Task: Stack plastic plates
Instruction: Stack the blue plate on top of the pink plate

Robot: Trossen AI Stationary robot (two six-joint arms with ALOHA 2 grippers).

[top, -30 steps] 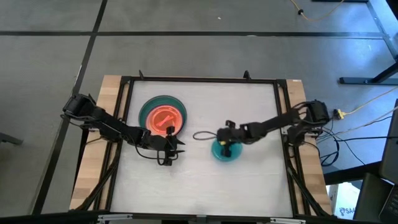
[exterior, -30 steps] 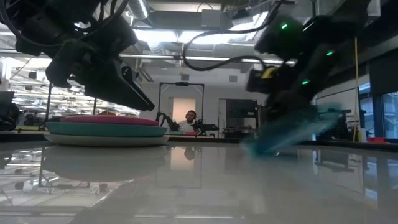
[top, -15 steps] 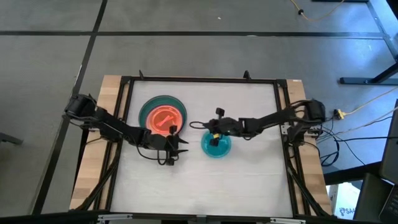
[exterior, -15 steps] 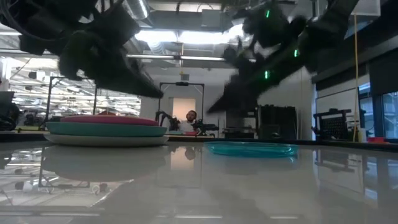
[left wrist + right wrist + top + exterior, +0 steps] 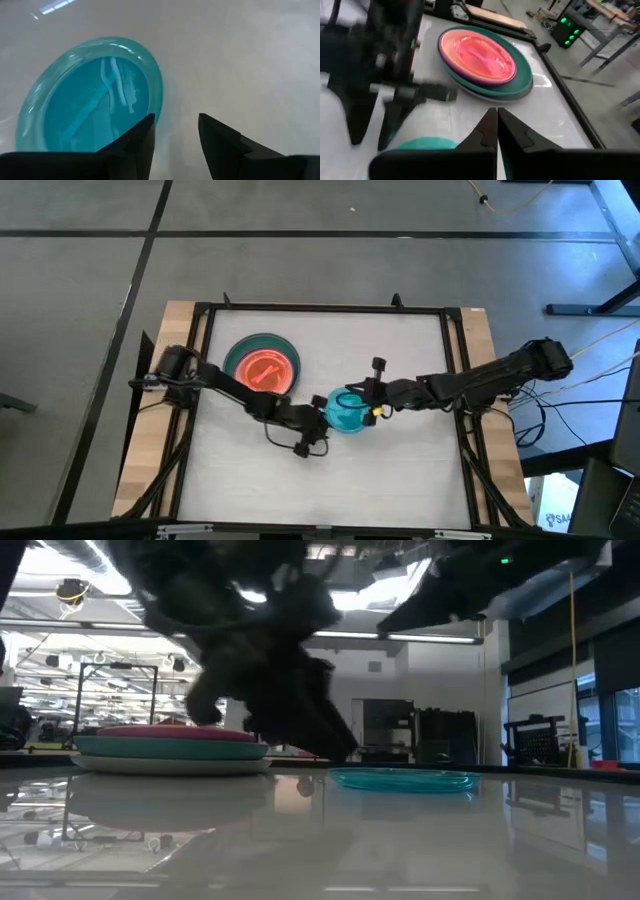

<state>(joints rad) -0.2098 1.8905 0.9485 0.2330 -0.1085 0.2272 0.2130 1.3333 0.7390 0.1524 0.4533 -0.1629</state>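
A cyan plate (image 5: 346, 413) lies flat on the table right of centre, also seen in the low view (image 5: 405, 780). A stack (image 5: 262, 366) sits at the far left: a pale plate at the bottom, dark teal, pink, and orange-red on top. My left gripper (image 5: 176, 132) is open and low at the table, just left of the cyan plate (image 5: 85, 100). My right gripper (image 5: 496, 125) is shut and hovers over the plate's right side (image 5: 372, 404), raised well above it. My left gripper stands open beside the cyan plate's rim (image 5: 159, 95), coming low from the table's left. One finger (image 5: 142, 137) overlaps the rim in the left wrist view. I cannot tell whether it touches the plate.
The white table has a black frame (image 5: 452, 360) along its edges. Bare table lies near and right of the cyan plate. My two arms meet over the plate, close together.
My right gripper lowered the tilted cyan plate flat onto the table, slightly left of where it was, then rose. My left gripper moved right from beside the stack and dropped down to the cyan plate's left rim.
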